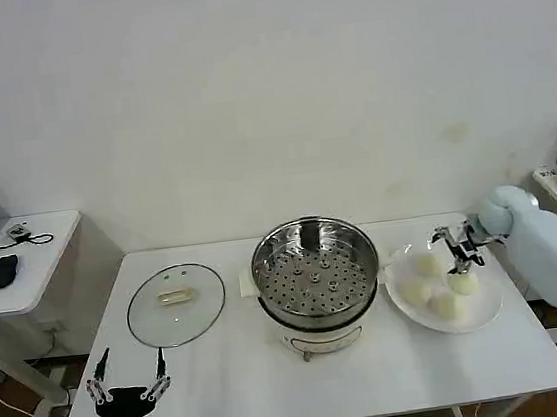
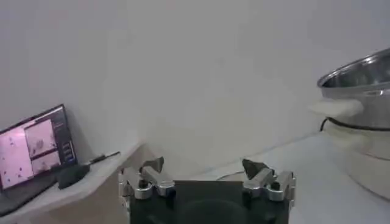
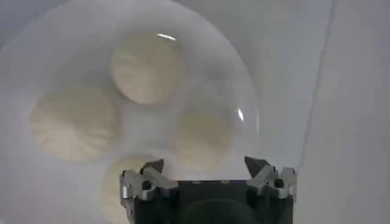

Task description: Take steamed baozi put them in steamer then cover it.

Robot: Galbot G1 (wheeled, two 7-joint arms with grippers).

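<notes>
The steamer (image 1: 315, 272) is a round, shiny steel pot at the middle of the white table (image 1: 238, 384), with a perforated steel tray inside and a white base under it; the tray is bare. In the left wrist view its polished wall (image 2: 359, 91) and a pale side handle show at the edge.

The cover (image 1: 176, 304) lies flat on the table just to the left of the steamer: a clear glass disc with a metal rim and a pale rectangular handle at its centre.

On the right of the steamer sits a flat, smooth white plate (image 1: 492, 313) carrying the 4 baozi (image 1: 441, 293), round cream-white buns. From the right wrist camera their tops show fine pleated ridges (image 3: 145, 67), and they sit close together in a cluster on the plate (image 3: 36, 55).

The right gripper (image 1: 458, 250) hangs over the plate, above the buns, on a pale blue-white arm. Its 2 metal fingers (image 3: 143, 179) stand wide apart, with nothing between them and no bun touched.

The left gripper (image 1: 128, 387) is parked at the table's front left corner, well apart from the cover. Its fingers (image 2: 146, 179) are likewise spread wide and hold nothing.
</notes>
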